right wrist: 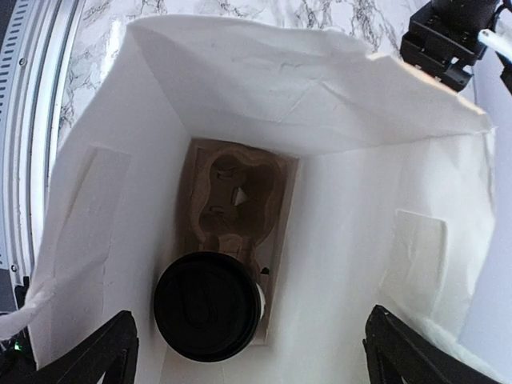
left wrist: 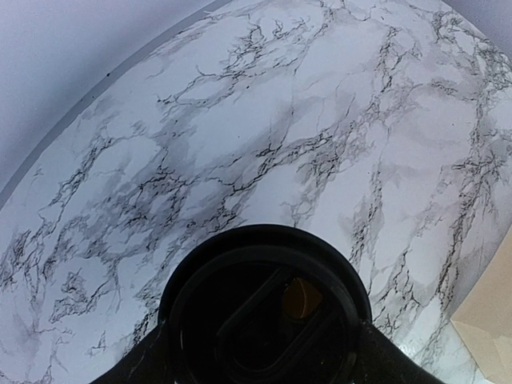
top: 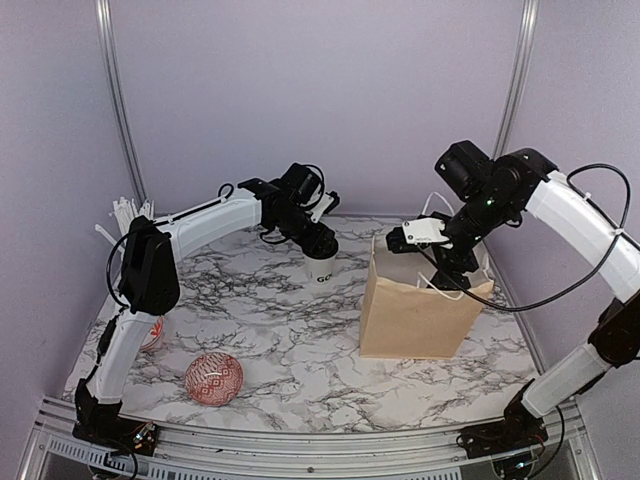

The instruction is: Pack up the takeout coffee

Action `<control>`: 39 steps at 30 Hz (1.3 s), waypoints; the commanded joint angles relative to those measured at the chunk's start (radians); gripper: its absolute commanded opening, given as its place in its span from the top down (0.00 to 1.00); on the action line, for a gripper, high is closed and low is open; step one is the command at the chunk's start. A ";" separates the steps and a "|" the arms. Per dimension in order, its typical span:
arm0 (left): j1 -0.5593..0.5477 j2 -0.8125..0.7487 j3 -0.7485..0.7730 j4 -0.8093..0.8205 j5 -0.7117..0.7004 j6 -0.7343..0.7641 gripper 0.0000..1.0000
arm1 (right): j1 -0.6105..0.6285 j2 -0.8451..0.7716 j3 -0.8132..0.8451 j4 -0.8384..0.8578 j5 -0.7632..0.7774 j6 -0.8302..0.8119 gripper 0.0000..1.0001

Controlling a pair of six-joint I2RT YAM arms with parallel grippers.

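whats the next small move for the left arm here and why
Probably close the left claw on the loose cup and lift it. The claw straddles its black lid while it stands on the table, and inside the bag the carrier holds one packed cup beside an empty pocket.

Top external: high at the near side, facing far across the whole surface [top: 300,340]. Left wrist: close above a cup lid [left wrist: 264,320], looking down. Right wrist: looking down into the bag [right wrist: 320,120], shared with top external.
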 commanded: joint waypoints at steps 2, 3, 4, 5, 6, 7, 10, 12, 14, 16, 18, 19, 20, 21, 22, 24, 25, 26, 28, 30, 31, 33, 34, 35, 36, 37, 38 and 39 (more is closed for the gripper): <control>0.004 -0.036 -0.011 0.013 0.021 0.007 0.30 | -0.007 -0.042 0.078 -0.008 0.023 -0.012 0.04; 0.004 -0.047 -0.017 0.013 0.021 0.006 0.31 | -0.007 -0.045 0.086 -0.009 0.023 -0.014 0.04; 0.004 -0.067 -0.021 0.013 0.024 0.004 0.32 | -0.007 -0.048 0.094 -0.009 0.023 -0.014 0.04; 0.004 -0.085 -0.028 0.014 0.029 0.002 0.33 | -0.007 -0.050 0.101 -0.009 0.022 -0.013 0.04; 0.004 -0.105 -0.037 0.013 0.034 0.001 0.34 | -0.007 -0.055 0.107 -0.009 0.021 -0.015 0.04; 0.003 -0.129 -0.048 0.014 0.037 0.003 0.35 | -0.007 -0.059 0.113 -0.009 0.019 -0.017 0.04; -0.001 -0.218 -0.100 0.012 0.036 0.009 0.36 | -0.008 -0.066 0.143 -0.009 0.012 -0.019 0.04; -0.006 -0.293 -0.172 0.013 0.038 0.010 0.37 | -0.008 -0.069 0.166 -0.007 0.011 -0.019 0.04; -0.017 -0.375 -0.256 0.015 0.036 0.009 0.37 | -0.007 -0.073 0.195 -0.007 0.016 -0.019 0.04; -0.035 -0.458 -0.348 0.014 0.033 0.009 0.36 | -0.009 -0.076 0.224 -0.005 0.023 -0.018 0.04; -0.063 -0.537 -0.439 0.012 0.024 0.007 0.36 | -0.015 -0.077 0.251 0.001 0.023 -0.011 0.04; -0.082 -0.577 -0.486 0.012 0.021 0.009 0.36 | -0.024 -0.077 0.264 0.006 0.016 -0.008 0.04; -0.102 -0.611 -0.530 0.011 0.020 0.010 0.36 | -0.036 -0.078 0.274 0.008 0.003 -0.007 0.04; -0.126 -0.642 -0.574 0.011 0.019 0.011 0.36 | -0.051 -0.078 0.284 0.009 -0.010 -0.005 0.04; -0.150 -0.670 -0.611 0.009 0.021 0.014 0.35 | -0.068 -0.078 0.292 0.012 -0.027 -0.005 0.04; -0.213 -0.717 -0.679 0.008 0.024 0.015 0.35 | -0.112 -0.078 0.298 0.014 -0.078 -0.010 0.04; -0.235 -0.735 -0.707 0.008 0.032 0.014 0.35 | -0.126 -0.078 0.293 0.014 -0.102 -0.016 0.03; -0.255 -0.748 -0.732 0.008 0.045 0.009 0.35 | -0.135 -0.080 0.273 0.015 -0.119 -0.024 0.04; -0.285 -0.760 -0.770 0.012 0.072 -0.005 0.35 | -0.138 -0.084 0.211 0.042 -0.124 -0.031 0.04; -0.307 -0.761 -0.795 0.020 0.079 -0.009 0.35 | -0.141 -0.074 0.159 0.058 -0.138 -0.031 0.05; -0.315 -0.762 -0.806 0.028 0.079 -0.013 0.35 | -0.144 -0.067 0.150 0.060 -0.148 -0.031 0.06; -0.327 -0.764 -0.825 0.046 0.083 -0.022 0.35 | -0.148 -0.053 0.151 0.060 -0.177 -0.025 0.06; -0.333 -0.765 -0.834 0.056 0.087 -0.025 0.35 | -0.148 -0.049 0.156 0.057 -0.190 -0.021 0.07; -0.338 -0.768 -0.842 0.065 0.093 -0.026 0.35 | -0.148 -0.048 0.159 0.050 -0.202 -0.022 0.07; -0.345 -0.768 -0.852 0.076 0.098 -0.027 0.35 | -0.148 -0.050 0.160 0.043 -0.210 -0.027 0.07; -0.350 -0.769 -0.860 0.083 0.103 -0.028 0.35 | -0.147 -0.055 0.160 0.037 -0.218 -0.032 0.07; -0.355 -0.766 -0.866 0.092 0.104 -0.028 0.35 | -0.148 -0.058 0.158 0.032 -0.224 -0.038 0.07; -0.358 -0.764 -0.870 0.101 0.104 -0.028 0.35 | -0.148 -0.061 0.157 0.031 -0.226 -0.039 0.08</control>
